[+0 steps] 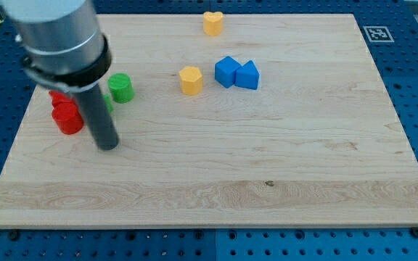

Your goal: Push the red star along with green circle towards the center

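**Rod tip beside red and green blocks at the left of a wooden worktop**

A pale wooden worktop (267, 167) fills the view, resting on a blue perforated base. The landmark is the green circle (120, 88), a short green cylinder standing in the upper left part of the board.

My tip (107, 147), the lower end of a dark straight rod hanging from a grey arm housing, rests on the wood just below the green circle and slightly to its left. This tool is a plain rod with no jaws, so it holds nothing.

A red block (67, 117) lies left of and below the green circle, just left of the rod. More red shows directly above it, partly hidden by the arm; which piece is the star cannot be told. A sliver of another green block (108, 103) peeks out beside the rod, below the green circle.

Right of the green circle sits a yellow block (191, 80). Further right are two blue blocks (236, 73), touching each other. Another yellow block, heart-shaped (212, 23), lies well above and right of the circle, near the board's top edge.
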Motion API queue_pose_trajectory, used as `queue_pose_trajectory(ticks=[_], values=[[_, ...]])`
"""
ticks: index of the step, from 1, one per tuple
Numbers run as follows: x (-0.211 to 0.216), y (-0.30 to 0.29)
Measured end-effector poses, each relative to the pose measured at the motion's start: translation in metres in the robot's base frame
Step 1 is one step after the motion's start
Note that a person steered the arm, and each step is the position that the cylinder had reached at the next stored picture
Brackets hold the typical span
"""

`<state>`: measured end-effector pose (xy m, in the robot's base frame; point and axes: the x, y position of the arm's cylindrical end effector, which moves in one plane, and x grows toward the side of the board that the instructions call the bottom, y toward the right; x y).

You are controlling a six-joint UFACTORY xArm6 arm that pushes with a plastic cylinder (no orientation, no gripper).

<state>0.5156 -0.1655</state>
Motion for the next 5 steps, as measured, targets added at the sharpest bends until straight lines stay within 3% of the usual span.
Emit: queue_pose_trajectory(ticks=[2, 4, 5], values=[[-0.005, -0.075], [-0.074, -0.098], [-0.079, -0.095]])
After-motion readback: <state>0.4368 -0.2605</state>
